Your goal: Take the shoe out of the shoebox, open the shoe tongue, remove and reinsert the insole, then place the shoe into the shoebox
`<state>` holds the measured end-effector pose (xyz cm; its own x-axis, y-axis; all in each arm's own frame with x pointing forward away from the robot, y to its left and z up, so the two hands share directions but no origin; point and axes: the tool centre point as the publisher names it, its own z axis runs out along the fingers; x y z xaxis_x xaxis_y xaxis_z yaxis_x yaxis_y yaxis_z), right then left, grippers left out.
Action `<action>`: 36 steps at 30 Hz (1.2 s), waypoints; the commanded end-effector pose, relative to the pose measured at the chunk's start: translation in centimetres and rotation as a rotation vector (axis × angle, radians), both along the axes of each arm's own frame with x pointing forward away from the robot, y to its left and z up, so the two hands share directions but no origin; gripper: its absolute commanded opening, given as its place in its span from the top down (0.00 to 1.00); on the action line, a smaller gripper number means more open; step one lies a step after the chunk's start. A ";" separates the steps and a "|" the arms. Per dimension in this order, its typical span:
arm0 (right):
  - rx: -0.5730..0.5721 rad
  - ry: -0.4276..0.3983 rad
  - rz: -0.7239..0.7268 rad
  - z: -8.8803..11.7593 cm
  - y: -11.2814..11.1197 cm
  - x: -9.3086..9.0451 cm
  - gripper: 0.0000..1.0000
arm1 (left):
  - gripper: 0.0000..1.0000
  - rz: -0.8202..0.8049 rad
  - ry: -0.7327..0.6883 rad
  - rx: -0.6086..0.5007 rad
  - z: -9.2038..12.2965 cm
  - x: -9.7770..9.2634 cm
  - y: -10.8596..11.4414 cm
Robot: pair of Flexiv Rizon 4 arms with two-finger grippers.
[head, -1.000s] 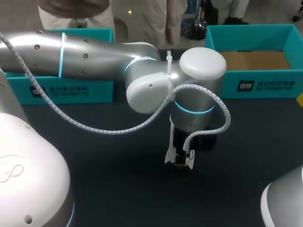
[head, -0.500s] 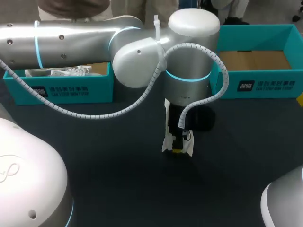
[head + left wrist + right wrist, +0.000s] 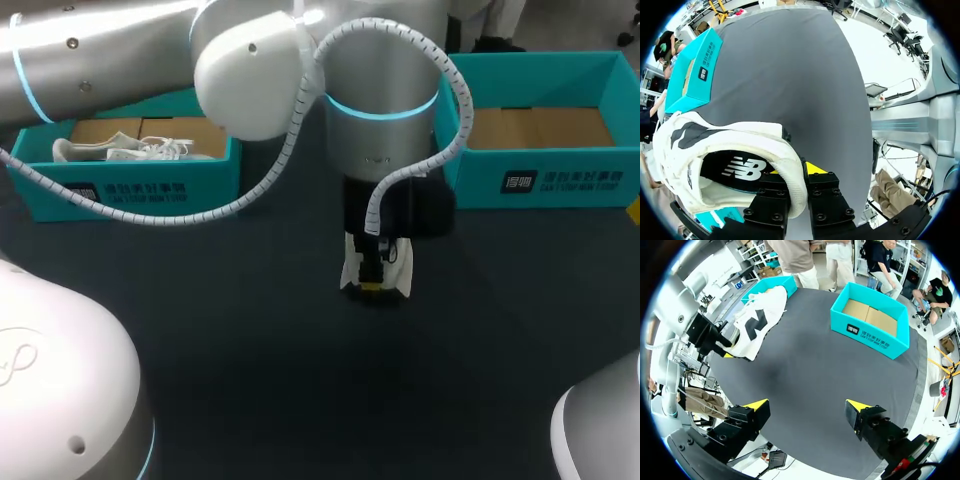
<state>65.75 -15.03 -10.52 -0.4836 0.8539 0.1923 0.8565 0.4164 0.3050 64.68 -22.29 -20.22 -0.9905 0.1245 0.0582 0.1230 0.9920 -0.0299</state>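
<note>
Lifted since a second ago, the left arm (image 3: 120, 50) now uncovers the left shoebox (image 3: 130, 185). The shoe (image 3: 725, 150) is pinched at its heel collar by the left gripper (image 3: 799, 172), a grip seen in the left wrist view. The right gripper (image 3: 807, 407) is spread wide above the table (image 3: 250, 380), holding nothing. Beyond the left gripper, a second white shoe (image 3: 130, 152) lies in the left shoebox. Only cardboard is seen in the right shoebox (image 3: 540, 180).

From above, the left arm (image 3: 380, 120) hides most of the shoe (image 3: 403, 272). At ten o'clock it also covers the shoebox's (image 3: 150, 188) far side.
</note>
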 end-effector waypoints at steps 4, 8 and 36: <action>-0.002 0.006 0.001 0.0 0.0 0.3 0.00 | 1.00 0.023 -0.008 -0.012 0.9 -0.2 0.6; -0.002 0.006 0.001 0.0 0.0 0.3 0.00 | 1.00 0.023 -0.008 -0.012 0.9 -0.2 0.6; -0.002 0.006 0.001 0.0 0.0 0.3 0.00 | 1.00 0.023 -0.008 -0.012 0.9 -0.2 0.6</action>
<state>65.75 -15.03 -10.52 -0.4836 0.8539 0.1922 0.8565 0.4164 0.3050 64.47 -21.87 -19.41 -0.9936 0.1009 0.0511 0.0990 0.9944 -0.0375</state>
